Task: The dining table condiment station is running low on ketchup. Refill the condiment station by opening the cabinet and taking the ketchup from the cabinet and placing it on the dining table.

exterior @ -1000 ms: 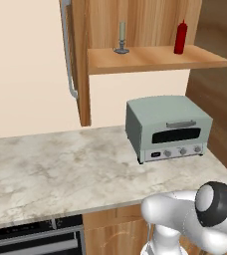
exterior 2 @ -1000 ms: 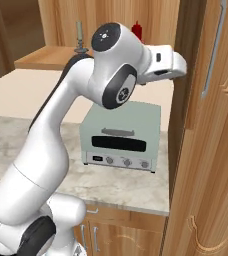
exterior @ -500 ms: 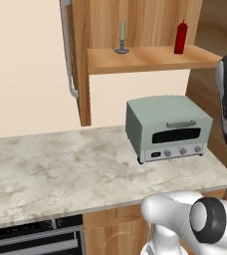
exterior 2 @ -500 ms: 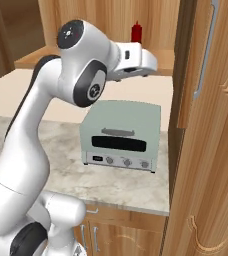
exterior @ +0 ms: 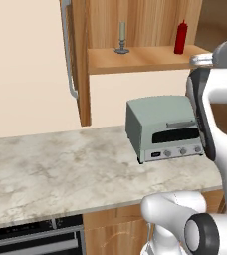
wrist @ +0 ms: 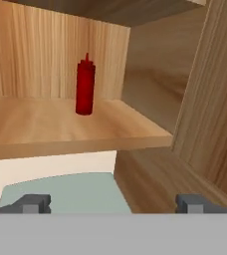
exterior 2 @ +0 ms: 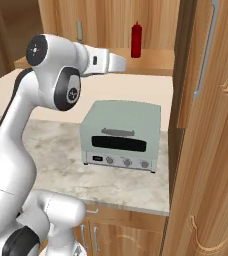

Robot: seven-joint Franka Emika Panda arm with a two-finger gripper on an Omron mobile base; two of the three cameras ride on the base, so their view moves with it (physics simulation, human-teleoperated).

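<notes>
The ketchup (wrist: 85, 88), a red squeeze bottle, stands upright near the back of the shelf in the open cabinet (exterior: 140, 59). It also shows at the shelf's right end (exterior: 181, 37) and beside the right door (exterior 2: 135, 40). My gripper (wrist: 113, 204) is open, its fingertips (wrist: 33, 203) wide apart with nothing between them. It hovers in front of the shelf, above the toaster oven, with the bottle ahead and slightly left. The hand (exterior 2: 117, 62) is still short of the bottle. The dining table is out of view.
A grey candlestick (exterior: 121, 39) stands on the shelf's left part. A pale green toaster oven (exterior: 165, 127) sits on the marbled counter (exterior: 60, 174) under the shelf. The left door (exterior: 73, 60) and right door (exterior 2: 211, 125) hang open on either side.
The arm has swung so the hand now faces the open shelf, moving leftward in the right base view. The jaws stayed wide open. The ketchup has not moved.
</notes>
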